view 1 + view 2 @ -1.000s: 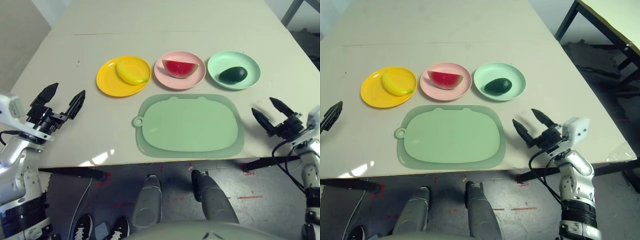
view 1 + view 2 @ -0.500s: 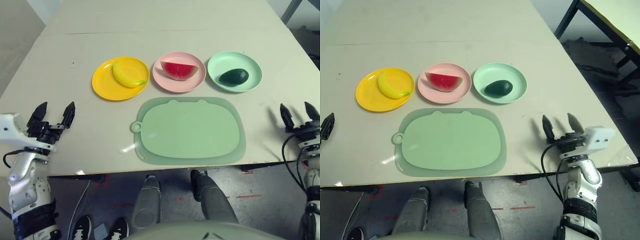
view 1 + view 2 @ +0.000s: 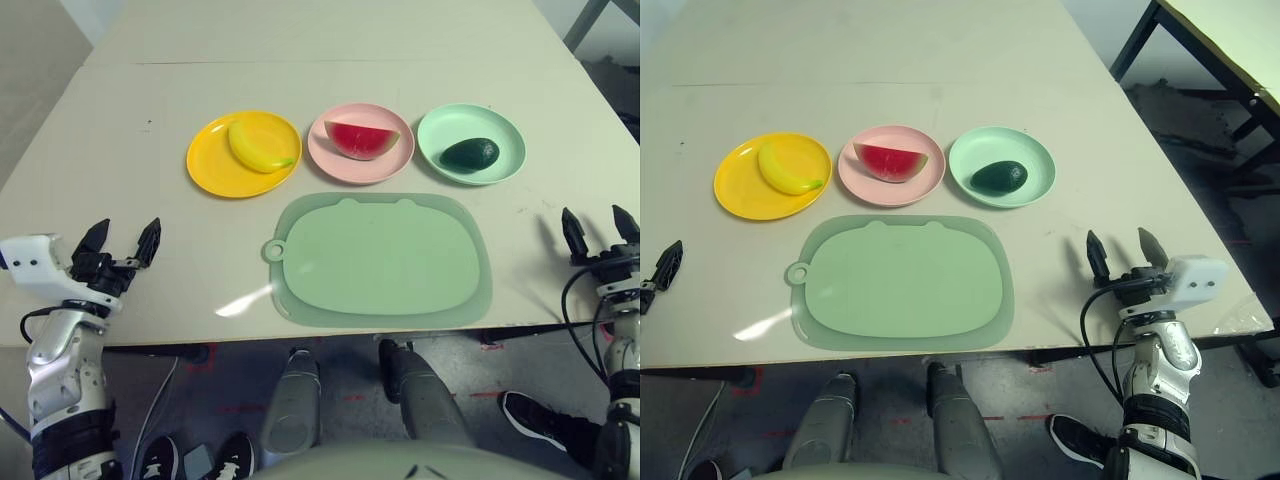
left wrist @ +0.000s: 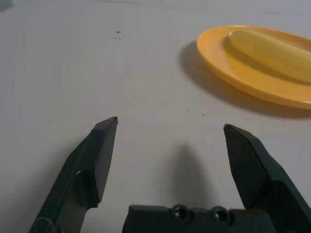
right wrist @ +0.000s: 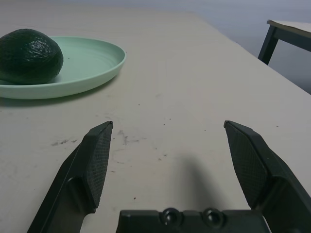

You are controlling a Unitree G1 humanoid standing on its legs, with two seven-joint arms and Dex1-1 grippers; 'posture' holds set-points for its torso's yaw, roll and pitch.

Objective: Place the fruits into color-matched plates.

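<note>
Yellow curved toy banana (image 3: 258, 146), red watermelon wedge (image 3: 361, 139) and dark green avocado (image 3: 468, 153) each occupy matching plates; we judge sorting complete, with left tool (image 3: 123, 243) and right tool (image 3: 598, 224) spread, empty, needing only parking.

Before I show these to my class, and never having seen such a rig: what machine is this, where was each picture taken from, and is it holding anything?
It is a humanoid robot at a table. Two pictures come from cameras in its head, looking down. The other two come from a camera on each wrist, looking along that gripper's two black fingers.

On the table stand three plates in a row: a yellow plate with a toy banana, a pink plate with a watermelon wedge, and a mint green plate with an avocado. In front of them lies a pale green mat.

The left gripper and right gripper hover near the table's front corners, both open, holding nothing.
</note>
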